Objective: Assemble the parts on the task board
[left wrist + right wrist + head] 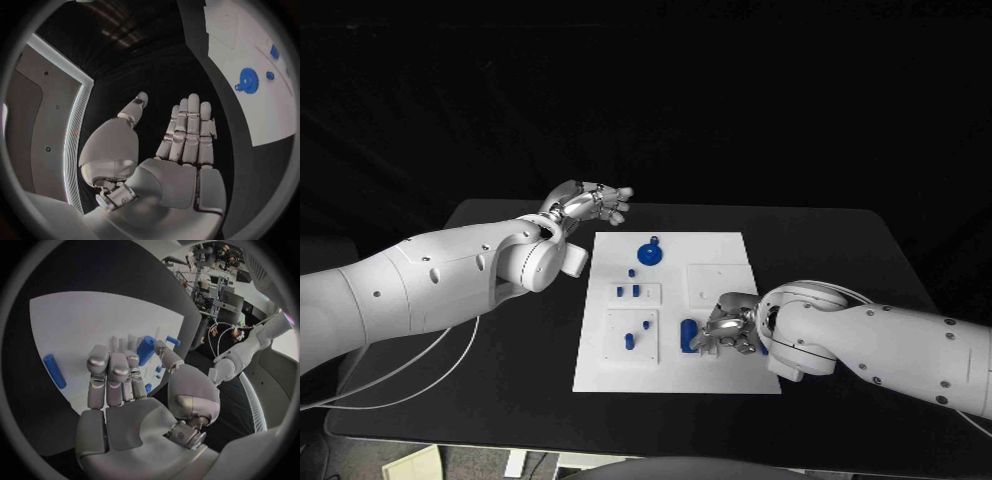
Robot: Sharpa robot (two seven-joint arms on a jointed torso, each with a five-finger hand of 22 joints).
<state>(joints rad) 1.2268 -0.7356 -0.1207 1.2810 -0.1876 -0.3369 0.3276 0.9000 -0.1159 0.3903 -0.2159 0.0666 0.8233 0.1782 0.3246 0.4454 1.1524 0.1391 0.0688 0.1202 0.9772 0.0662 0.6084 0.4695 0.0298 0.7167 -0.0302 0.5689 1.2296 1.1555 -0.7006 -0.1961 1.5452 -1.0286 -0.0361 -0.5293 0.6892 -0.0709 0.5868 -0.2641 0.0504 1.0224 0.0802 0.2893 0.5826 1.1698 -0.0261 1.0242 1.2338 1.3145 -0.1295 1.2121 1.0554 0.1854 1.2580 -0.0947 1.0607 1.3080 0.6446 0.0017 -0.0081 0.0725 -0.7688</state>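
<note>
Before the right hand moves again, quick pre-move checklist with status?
1. Left hand out of the way: ok, open, off the board's far left corner.
2. Right hand over the board: ok, at its near right part.
3. Right hand holding a part: cannot tell; a blue cylinder lies at its fingertips, contact unclear.
4. Blue gear seated at the far end: ok, apart from both hands.
5. Small blue pegs mid-board: ok, untouched.
6. Second cylinder lying loose on the board: ok, clear of the fingers.
</note>
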